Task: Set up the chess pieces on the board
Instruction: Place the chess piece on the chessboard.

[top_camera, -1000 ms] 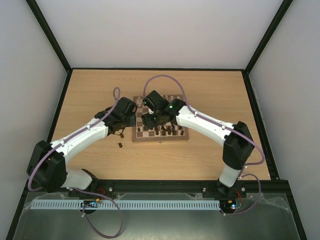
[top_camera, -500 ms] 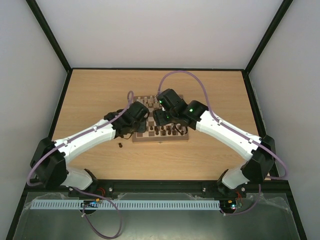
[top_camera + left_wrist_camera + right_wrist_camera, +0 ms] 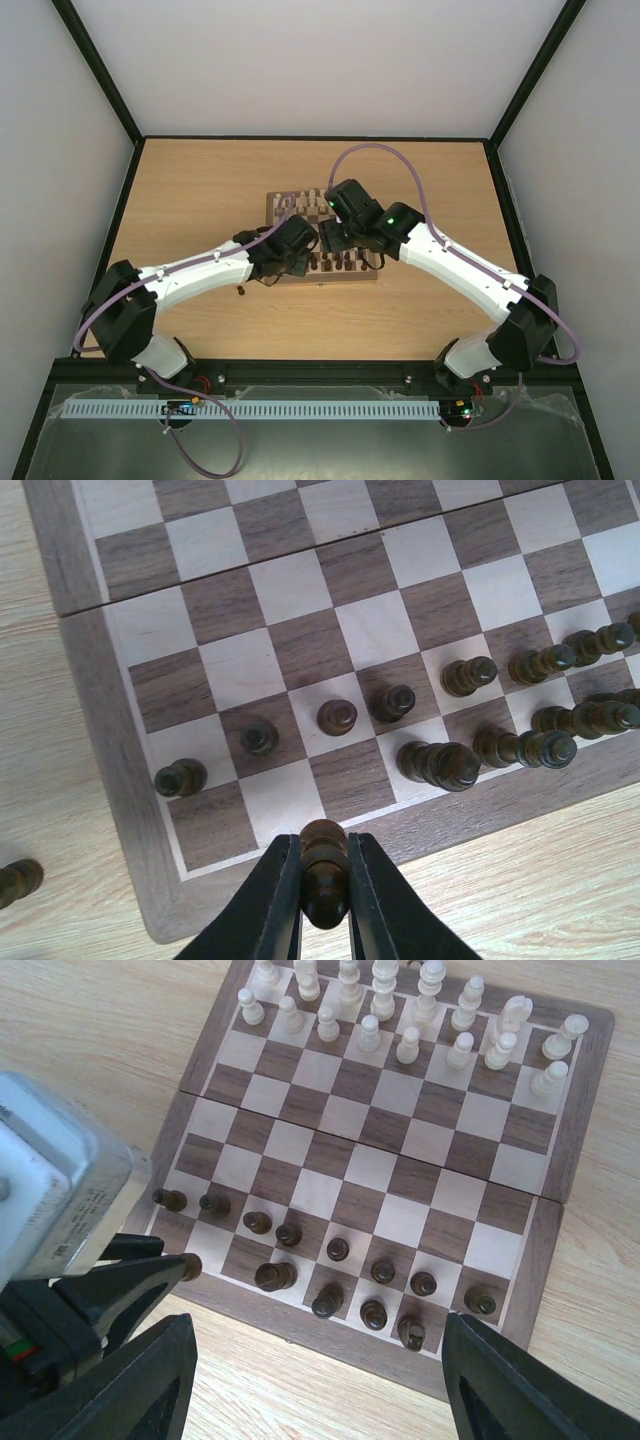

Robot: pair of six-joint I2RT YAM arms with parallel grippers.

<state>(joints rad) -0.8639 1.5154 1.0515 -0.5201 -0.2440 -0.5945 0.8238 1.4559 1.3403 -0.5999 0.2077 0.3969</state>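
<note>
Left claw (image 3: 324, 842): clenched on a dark piece, fingers upright on either flank of it.
Held dark piece (image 3: 323, 890): pinched low between the fingers, rounded top showing; kind cannot be told. It hangs over the board's near border.
Board (image 3: 60, 560): spreads out ahead of the left claw, lying flat on the counter (image 3: 520, 880).
Dark pawns (image 3: 337, 716): one rank in, ahead of the left claw, running in a line from its left to its right.
Dark back-rank pieces (image 3: 440, 765): just right of the left claw. The near-row squares straight ahead of it and to its left are bare.
Pale pieces (image 3: 385, 990): two rows at the far edge, well beyond the right claw.
Stray dark piece (image 3: 18, 878): on the counter, left of the left claw, off the board.
Right claw (image 3: 320, 1330): released, fingers spread wide with nothing between, above the board's near half.
Step in hand: likely seating the held piece on a bare near-row square.
Method: centre it over the square, lower it vertically until the base sits flat, then part the fingers only slightly and lift straight up.
Risk: the neighbouring back-rank piece stands close and could be brushed over.
</note>
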